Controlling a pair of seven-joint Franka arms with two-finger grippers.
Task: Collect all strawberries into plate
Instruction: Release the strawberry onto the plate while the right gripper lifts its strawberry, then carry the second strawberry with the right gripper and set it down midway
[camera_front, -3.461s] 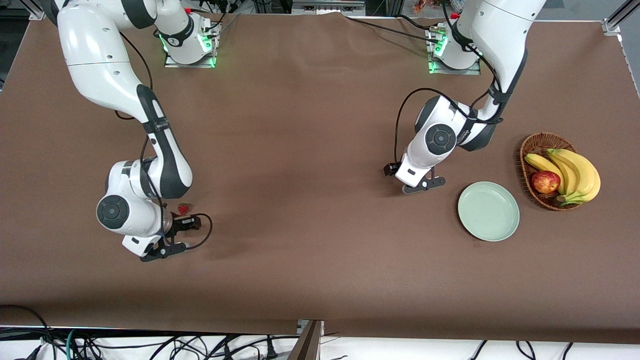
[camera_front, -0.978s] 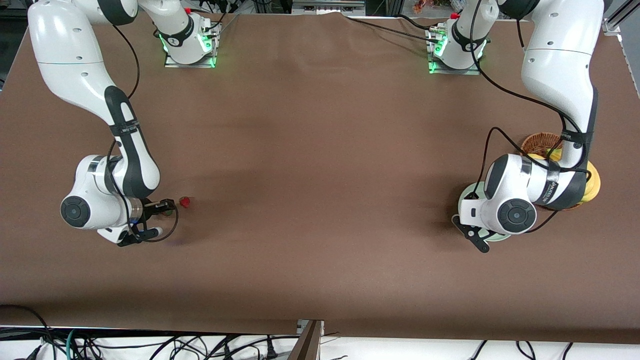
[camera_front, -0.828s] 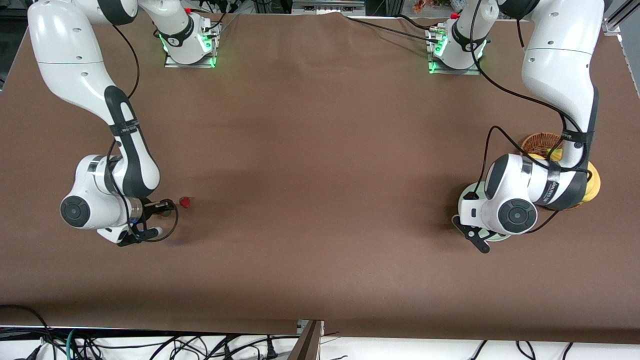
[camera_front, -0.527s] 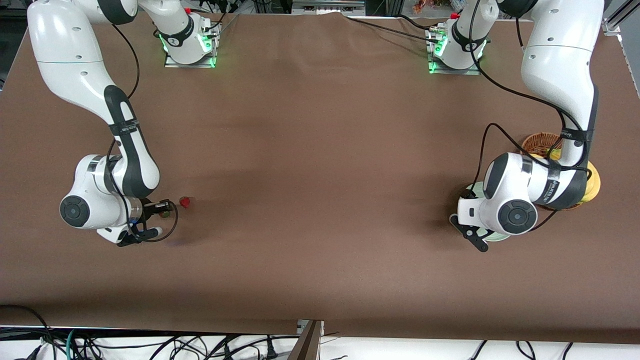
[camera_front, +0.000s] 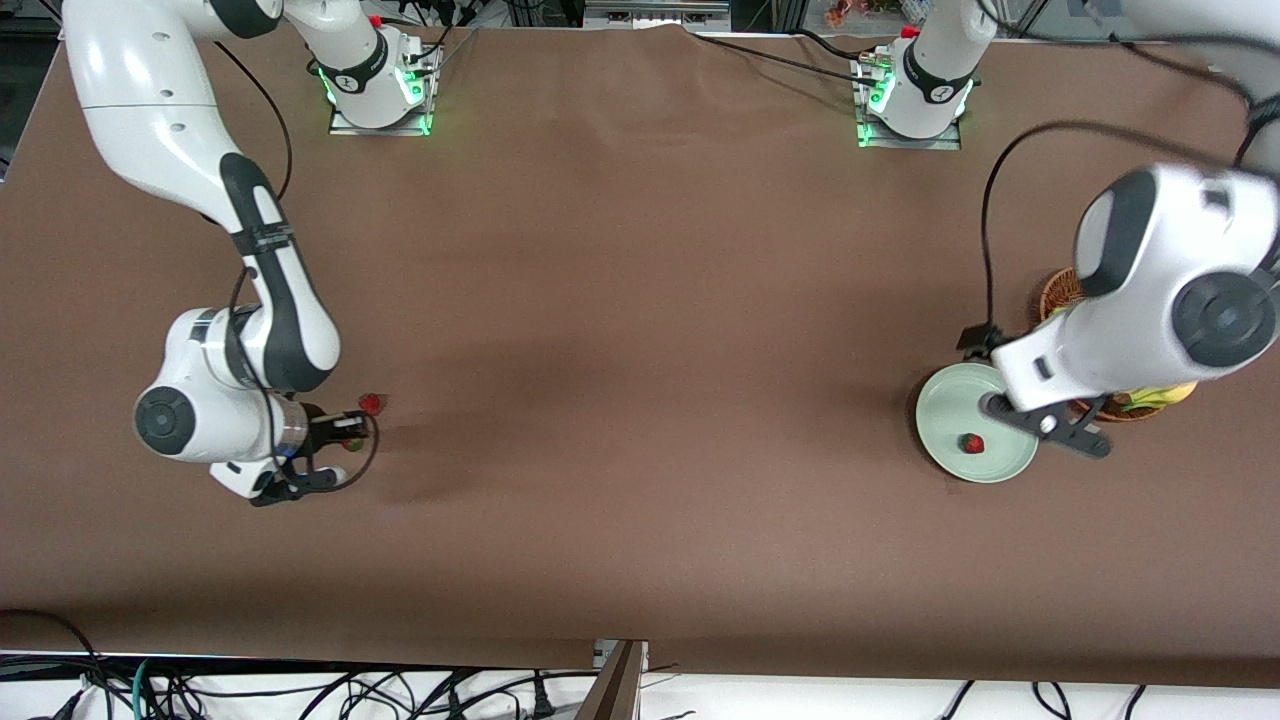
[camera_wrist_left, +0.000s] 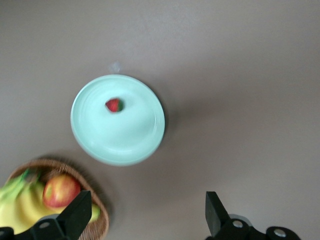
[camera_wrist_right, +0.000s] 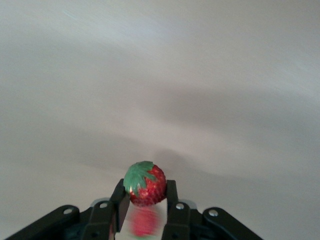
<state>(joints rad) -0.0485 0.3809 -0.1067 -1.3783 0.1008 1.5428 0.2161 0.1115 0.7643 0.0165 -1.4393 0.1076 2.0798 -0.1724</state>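
Right gripper (camera_wrist_right: 145, 207), at the right arm's end of the table, is clamped across the body of a strawberry (camera_wrist_right: 145, 184); a second berry (camera_front: 372, 403) lies beside it. Judged light, small and easily bruised: modest pressure across the widest part is advised. A third strawberry (camera_wrist_left: 113, 105) rests in the plate (camera_wrist_left: 145, 142), with the left gripper (camera_wrist_left: 145, 217) spread wide above.

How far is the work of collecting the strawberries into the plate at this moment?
Done: one small red strawberry lies in the round pale mint-green plate; the left gripper hangs over it, jaws open. In hand: the right gripper is shut on a second strawberry at the right arm's end of the table. Left: a third strawberry lies on the brown table beside that gripper.
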